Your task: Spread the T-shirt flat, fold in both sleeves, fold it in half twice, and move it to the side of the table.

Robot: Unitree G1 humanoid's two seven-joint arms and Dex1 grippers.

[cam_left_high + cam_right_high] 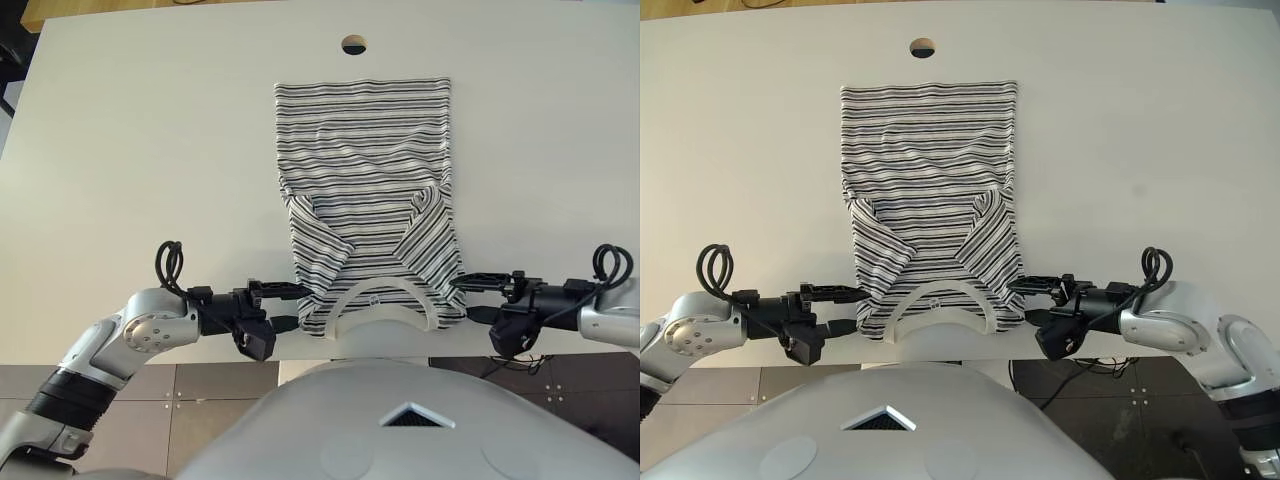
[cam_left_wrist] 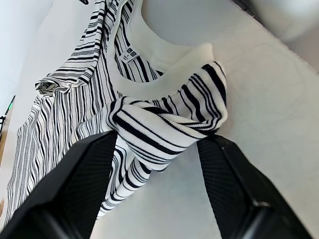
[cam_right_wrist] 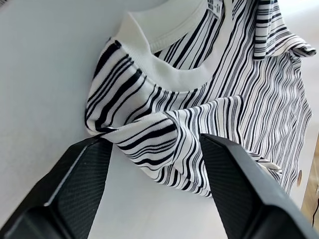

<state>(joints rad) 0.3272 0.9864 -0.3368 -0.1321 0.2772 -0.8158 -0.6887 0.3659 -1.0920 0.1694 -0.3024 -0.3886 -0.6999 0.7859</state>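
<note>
The striped T-shirt (image 1: 365, 190) lies on the white table (image 1: 150, 150), sleeves folded in, collar at the near edge. The left claw (image 1: 300, 306) and right claw (image 1: 464, 298) each gape around a shoulder corner, unclenched.

T-shirt (image 1: 365, 190): black/white horizontal stripes, white collar (image 2: 169, 55). Lies flat on the table (image 1: 150, 200) with both sleeves folded in over the chest, forming a narrow rectangle. Collar at near edge, hem far. Shoulder corners look bunched, possibly slightly lifted.
</note>
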